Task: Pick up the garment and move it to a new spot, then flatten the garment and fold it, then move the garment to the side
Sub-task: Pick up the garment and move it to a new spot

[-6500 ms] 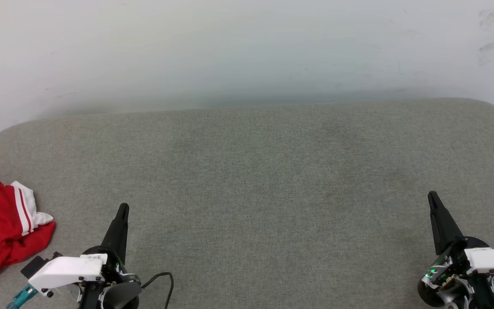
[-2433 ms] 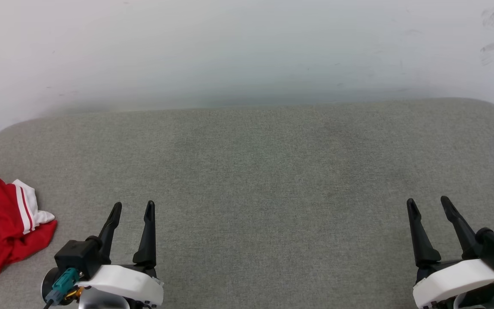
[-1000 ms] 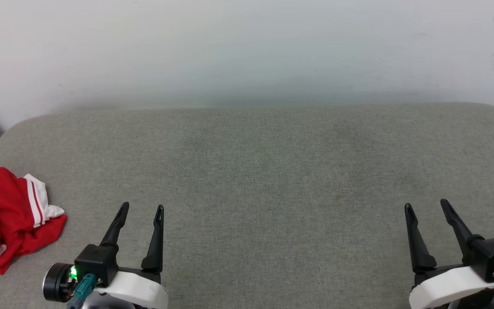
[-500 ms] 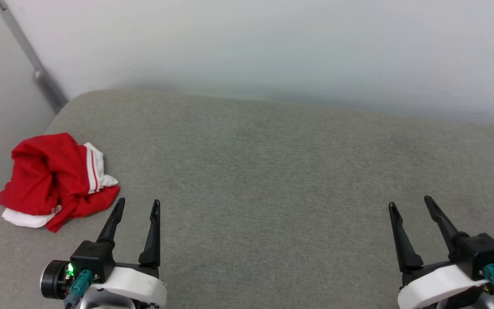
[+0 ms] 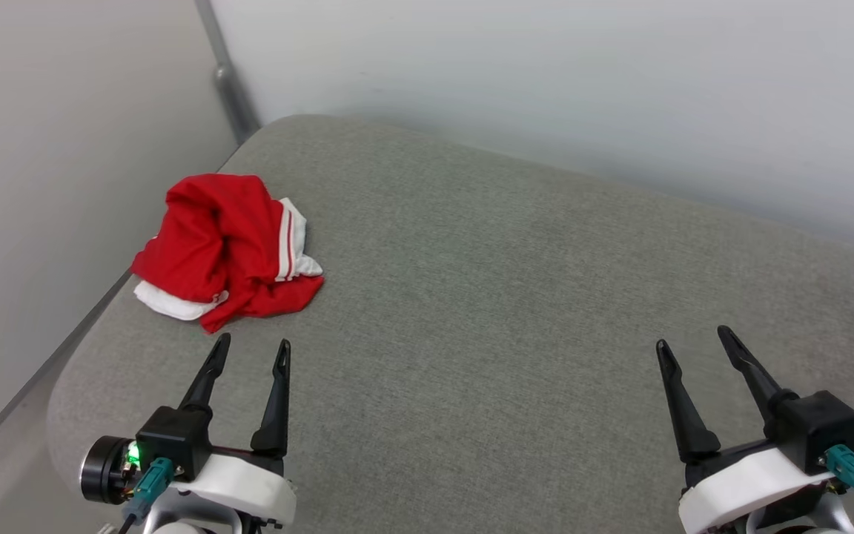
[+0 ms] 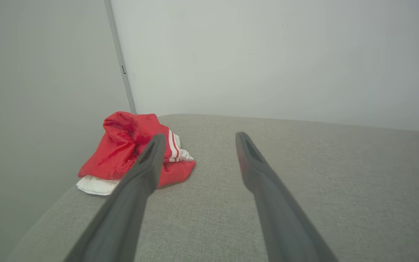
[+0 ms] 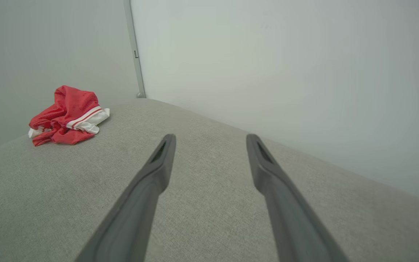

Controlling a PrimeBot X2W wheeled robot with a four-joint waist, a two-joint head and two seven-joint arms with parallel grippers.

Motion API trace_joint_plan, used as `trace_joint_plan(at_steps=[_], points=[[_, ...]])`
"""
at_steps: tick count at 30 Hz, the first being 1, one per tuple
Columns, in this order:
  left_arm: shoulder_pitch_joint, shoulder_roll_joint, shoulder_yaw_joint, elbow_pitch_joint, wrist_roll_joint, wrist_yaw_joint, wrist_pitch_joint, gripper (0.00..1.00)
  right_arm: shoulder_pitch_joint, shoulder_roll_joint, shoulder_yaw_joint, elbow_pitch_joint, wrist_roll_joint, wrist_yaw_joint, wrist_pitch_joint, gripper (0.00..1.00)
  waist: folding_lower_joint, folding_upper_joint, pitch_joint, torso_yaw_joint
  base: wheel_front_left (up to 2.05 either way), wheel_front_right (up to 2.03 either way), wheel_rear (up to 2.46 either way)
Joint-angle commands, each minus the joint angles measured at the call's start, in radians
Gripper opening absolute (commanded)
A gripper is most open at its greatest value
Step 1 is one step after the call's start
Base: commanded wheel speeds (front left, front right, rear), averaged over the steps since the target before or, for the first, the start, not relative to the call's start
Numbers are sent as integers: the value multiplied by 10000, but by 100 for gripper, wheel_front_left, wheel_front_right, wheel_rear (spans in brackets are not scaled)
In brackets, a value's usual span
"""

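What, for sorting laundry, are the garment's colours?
The garment is red with white, red-striped trim; head view shows best.

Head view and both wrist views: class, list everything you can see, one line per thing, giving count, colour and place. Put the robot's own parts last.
garment: one, red with white parts and red-and-white striped trim, crumpled in a heap near the cushion's far left corner.
cushion: one, grey woven fabric with rounded corners, bearing the garment.
walls: two, pale, meeting in a corner behind the garment.
corner strip: one, grey, running up where the walls meet.
left gripper: one, two dark fingers, open, at the lower left of the head view, just short of the garment, holding nothing.
right gripper: one, two dark fingers, open, at the lower right, over bare cushion, holding nothing.
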Motion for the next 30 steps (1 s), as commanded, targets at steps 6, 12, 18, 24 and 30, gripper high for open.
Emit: trace_joint_plan(at_steps=[6,12,18,24,30], points=[[-162,-52,0,42,-46,8,-25,100,-157,-83,103,-105,37,-5,95,100,0,0,79,653,0,0,0],[-222,-148,214,33,-84,7,-25,100,-271,-162,169,-253,-39,-6,181,100,0,0,225,662,0,0,0],[-813,-257,569,191,-186,7,-25,100,-470,-314,126,-449,-1,-5,334,100,0,0,623,466,0,0,0],[-2454,37,1073,979,-457,7,-24,100,-857,-677,152,-919,-47,-6,703,100,0,0,1466,45,0,0,0],[-4703,1160,1349,2904,-1022,7,751,100,-1630,-1084,263,-1379,29,-6,962,100,0,0,2676,-712,0,0,0]])
